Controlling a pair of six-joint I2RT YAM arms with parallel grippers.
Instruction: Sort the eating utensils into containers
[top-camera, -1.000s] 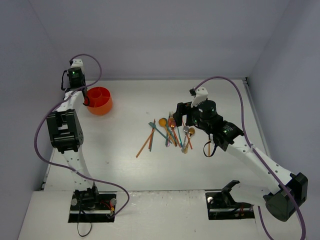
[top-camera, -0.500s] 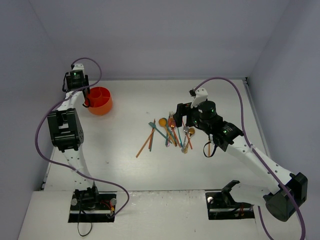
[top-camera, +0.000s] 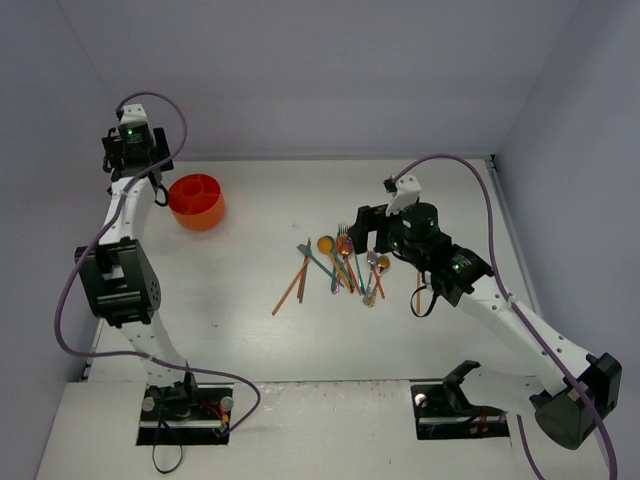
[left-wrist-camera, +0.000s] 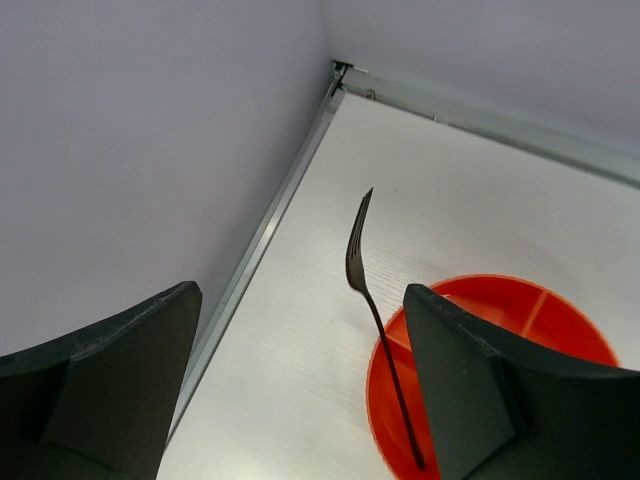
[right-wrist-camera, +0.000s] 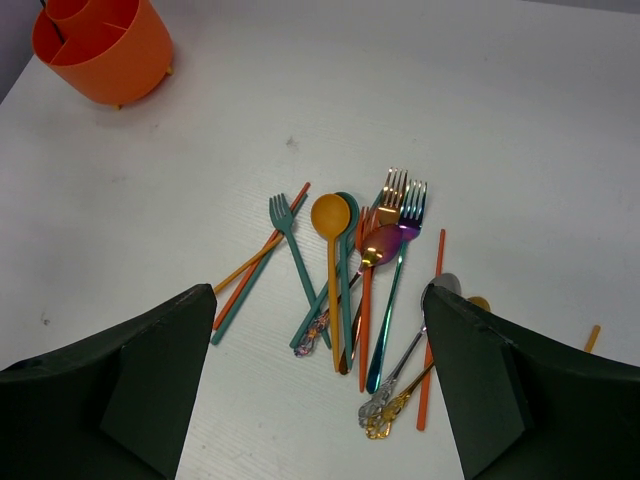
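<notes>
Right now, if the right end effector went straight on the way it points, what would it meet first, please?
The right end effector would likely meet the back wall first, passing over the utensil pile; depth is unclear.

- No text, label, brand, number or sign can be read in any of the views.
</notes>
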